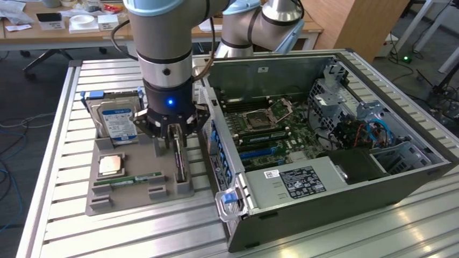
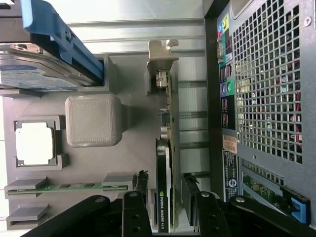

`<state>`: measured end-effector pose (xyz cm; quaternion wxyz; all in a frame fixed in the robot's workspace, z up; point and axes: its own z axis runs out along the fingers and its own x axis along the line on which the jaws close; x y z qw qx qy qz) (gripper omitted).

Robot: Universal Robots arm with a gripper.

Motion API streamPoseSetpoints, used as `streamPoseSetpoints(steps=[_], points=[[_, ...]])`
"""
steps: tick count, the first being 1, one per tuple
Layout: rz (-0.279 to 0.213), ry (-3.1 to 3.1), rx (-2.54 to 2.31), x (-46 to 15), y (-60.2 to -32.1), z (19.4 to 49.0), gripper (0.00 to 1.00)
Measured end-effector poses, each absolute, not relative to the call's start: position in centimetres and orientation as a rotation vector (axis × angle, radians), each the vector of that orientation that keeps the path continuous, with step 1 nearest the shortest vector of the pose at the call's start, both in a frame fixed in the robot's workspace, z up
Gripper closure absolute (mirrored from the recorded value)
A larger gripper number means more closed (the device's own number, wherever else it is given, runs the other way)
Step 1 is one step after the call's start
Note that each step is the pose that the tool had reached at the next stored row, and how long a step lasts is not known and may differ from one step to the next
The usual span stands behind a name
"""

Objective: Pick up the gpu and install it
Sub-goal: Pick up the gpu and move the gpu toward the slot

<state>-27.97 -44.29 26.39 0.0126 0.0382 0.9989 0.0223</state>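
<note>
Gpu (image 2: 165, 148) edge-up in grey holder (image 2: 131, 101), between parted pincer (image 2: 165, 180) fingers (image 2: 142, 186)

Hard drive (image 1: 117, 122), processor (image 1: 109, 165), memory stick (image 1: 129, 179) on grey tray (image 1: 123, 196) beside open case (image 1: 344, 203)

Thin dark gpu (image 1: 180, 167) (image 2: 163, 197) standing on edge in grey holder slot, tan bracket far, case just beside.

Slatted aluminium bench (image 1: 57, 161), daylight glare on it. Wooden desk (image 1: 43, 33) behind, cluttered with papers and boxes. Chair base (image 1: 47, 56) under it. Grey floor (image 1: 21, 91), loose cables (image 1: 11, 177) at exterior view's left. Wooden cabinet (image 1: 358, 27) at back right, white frame legs (image 1: 423, 21) beside it.
</note>
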Motion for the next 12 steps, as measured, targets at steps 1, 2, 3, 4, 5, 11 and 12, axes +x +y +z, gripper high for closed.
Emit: streamPoseSetpoints(steps=[1,2,3,4,5,11,12], points=[[0.07,3.113,0.119,-28.0,-44.3,26.3,0.58],[0.07,3.113,0.119,-28.0,-44.3,26.2,0.58],[0.07,3.113,0.119,-28.0,-44.3,26.0,0.58],[0.07,3.113,0.119,-28.0,-44.3,25.9,0.58],[0.07,3.113,0.119,-28.0,-44.3,25.7,0.58],[0.07,3.113,0.119,-28.0,-44.3,24.7,0.58],[0.07,3.113,0.119,-28.0,-44.3,24.5,0.58]])
